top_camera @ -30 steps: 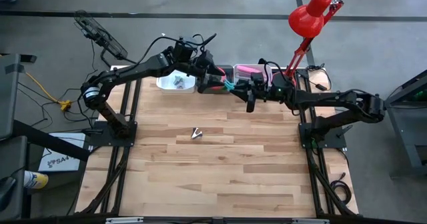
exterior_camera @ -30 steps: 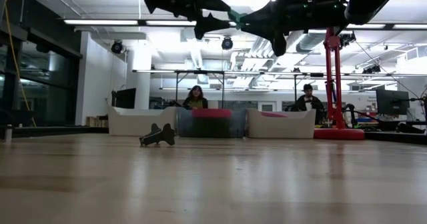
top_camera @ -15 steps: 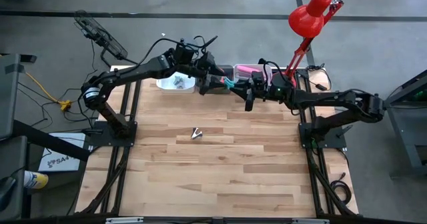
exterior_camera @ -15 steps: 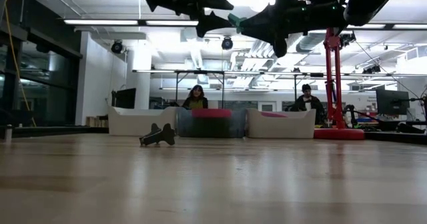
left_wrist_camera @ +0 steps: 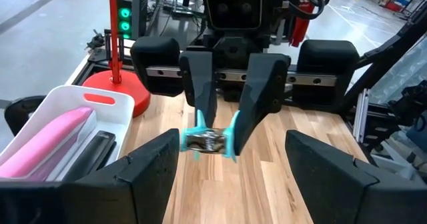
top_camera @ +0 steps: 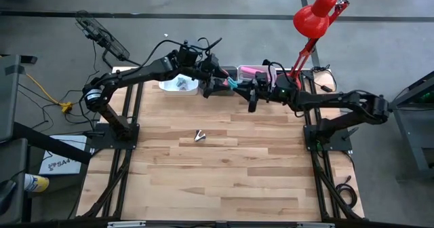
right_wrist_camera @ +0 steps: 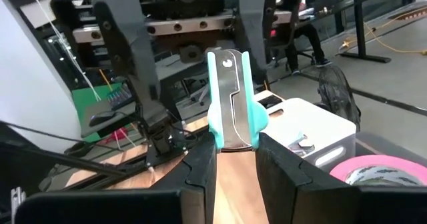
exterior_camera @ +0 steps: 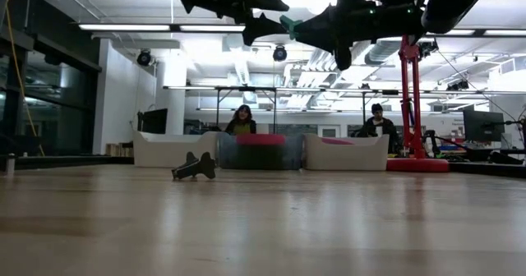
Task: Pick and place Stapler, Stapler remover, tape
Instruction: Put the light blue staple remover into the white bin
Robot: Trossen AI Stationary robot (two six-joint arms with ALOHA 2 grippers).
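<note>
The right gripper (right_wrist_camera: 233, 147) was clamped on a teal staple remover (right_wrist_camera: 231, 101), held in the air above the far edge of the table (top_camera: 224, 180), at about twelve o'clock on the table as seen from above. Facing it and just beside it, the left gripper (left_wrist_camera: 230, 161) stood spread wide, its fingers on either side of the same staple remover without touching it. This looked like a hand-over between the arms, or a carry toward the bins.

To do the step well, the left fingers would need to close squarely on the teal handles before the right fingers let go, with both arms held level so the small tool did not twist out.

Beneath the grippers, along the far edge, sat a row of bins: a white bin (top_camera: 180, 85) at eleven o'clock holding small metal pieces, a dark bin (top_camera: 227, 74) at twelve, and a white bin (left_wrist_camera: 63, 127) at one o'clock holding something pink. In the right wrist view a pink tape roll (right_wrist_camera: 380, 171) lay in a dark bin.

A second staple remover (top_camera: 199, 136), dark, lay alone near the table's centre. A red lamp (top_camera: 315, 17) rose at one o'clock, near the right arm, and could crowd a wide swing. Two people sat far behind the table.
</note>
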